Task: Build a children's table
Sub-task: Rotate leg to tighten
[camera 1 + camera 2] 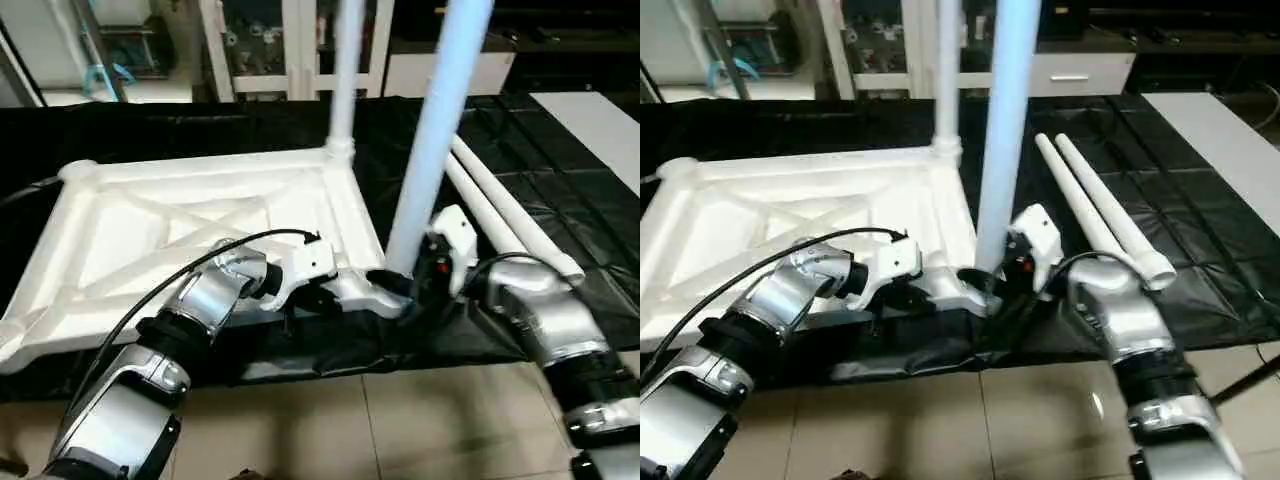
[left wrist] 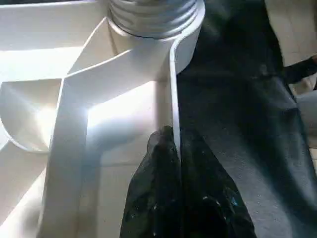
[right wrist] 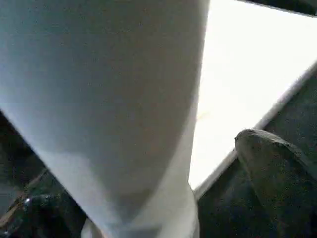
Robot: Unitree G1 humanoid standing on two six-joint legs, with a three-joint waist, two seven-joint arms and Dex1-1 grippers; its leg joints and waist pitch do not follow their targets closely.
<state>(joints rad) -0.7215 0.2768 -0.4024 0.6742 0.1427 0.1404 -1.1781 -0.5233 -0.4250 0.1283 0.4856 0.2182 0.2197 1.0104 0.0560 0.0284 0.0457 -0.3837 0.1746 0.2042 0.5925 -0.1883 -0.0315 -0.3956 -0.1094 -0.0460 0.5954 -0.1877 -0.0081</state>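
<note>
White tabletop point(image 1: 150, 230): two legs socketed | left jaws pinch its rim | right jaws wide beside near leg point(image 1: 430, 140)

White leg point(image 3: 114, 99) close up, between spread black fingers point(image 3: 272, 168), table top point(image 3: 247, 74) behind

I'm working in what looks like a home living room. Beyond my left tool point(image 1: 300, 300) a black sheet point(image 1: 560, 200) drapes the worktop, beige glossy floor tiles point(image 1: 400, 420) lie below it, and white cabinets point(image 1: 1080, 70) with cluttered white-framed shelving point(image 1: 270, 45) line the far wall.
</note>
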